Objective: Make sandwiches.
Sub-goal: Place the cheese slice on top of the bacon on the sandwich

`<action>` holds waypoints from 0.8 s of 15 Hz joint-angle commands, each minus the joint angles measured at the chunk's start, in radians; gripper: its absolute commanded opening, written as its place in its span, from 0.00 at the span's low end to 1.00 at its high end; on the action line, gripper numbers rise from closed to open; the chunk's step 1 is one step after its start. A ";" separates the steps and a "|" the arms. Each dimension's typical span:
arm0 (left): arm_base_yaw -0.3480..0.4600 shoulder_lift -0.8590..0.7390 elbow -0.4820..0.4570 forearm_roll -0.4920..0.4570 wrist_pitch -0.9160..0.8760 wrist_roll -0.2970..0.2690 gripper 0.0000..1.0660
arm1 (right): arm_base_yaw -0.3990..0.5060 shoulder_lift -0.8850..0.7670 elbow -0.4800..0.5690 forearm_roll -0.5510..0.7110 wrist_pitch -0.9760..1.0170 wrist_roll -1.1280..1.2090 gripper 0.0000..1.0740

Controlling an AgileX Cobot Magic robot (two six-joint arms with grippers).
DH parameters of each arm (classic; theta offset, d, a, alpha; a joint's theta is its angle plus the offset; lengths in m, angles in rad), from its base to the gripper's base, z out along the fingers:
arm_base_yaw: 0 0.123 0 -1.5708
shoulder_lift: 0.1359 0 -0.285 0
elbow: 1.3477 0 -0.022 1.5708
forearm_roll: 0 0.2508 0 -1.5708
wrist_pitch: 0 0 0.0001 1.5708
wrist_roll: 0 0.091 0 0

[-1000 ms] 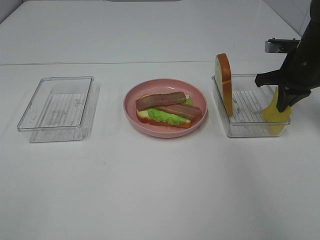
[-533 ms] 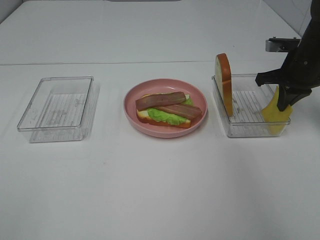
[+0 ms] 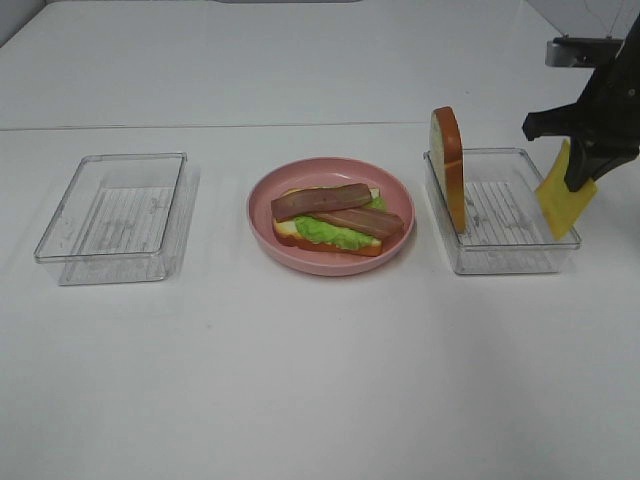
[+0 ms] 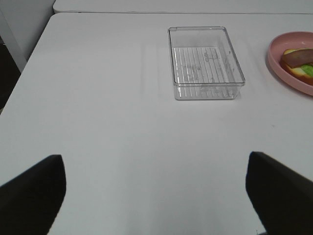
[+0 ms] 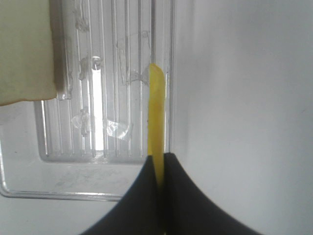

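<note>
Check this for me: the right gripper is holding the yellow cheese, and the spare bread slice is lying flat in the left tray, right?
Not quite. The right gripper does hold the yellow cheese, but the spare bread slice stands on edge in the right tray, as the exterior high view shows.

The table point(image 3: 300, 380) is plain white. A pink plate point(image 3: 262, 222) holds white bread with an orange-brown crust point(image 3: 330, 246), bright green lettuce point(image 3: 330, 232) and two brown bacon strips point(image 3: 322, 201). Both trays point(image 3: 110, 215) point(image 3: 500, 255) are clear plastic with ribbed floors. The upright bread slice point(image 3: 450, 165) shows an orange-brown crust. The cheese square point(image 3: 557, 203) is yellow, the right gripper point(image 3: 578, 180) black.
</note>
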 commanded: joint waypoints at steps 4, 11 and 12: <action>0.000 -0.017 0.001 -0.007 -0.004 0.002 0.86 | 0.026 -0.144 -0.107 0.006 0.129 0.015 0.00; 0.000 -0.017 0.001 -0.007 -0.004 0.002 0.86 | 0.290 -0.200 -0.231 -0.007 0.198 0.031 0.00; 0.000 -0.017 0.001 -0.007 -0.004 0.002 0.86 | 0.335 -0.197 -0.231 -0.007 0.189 0.044 0.00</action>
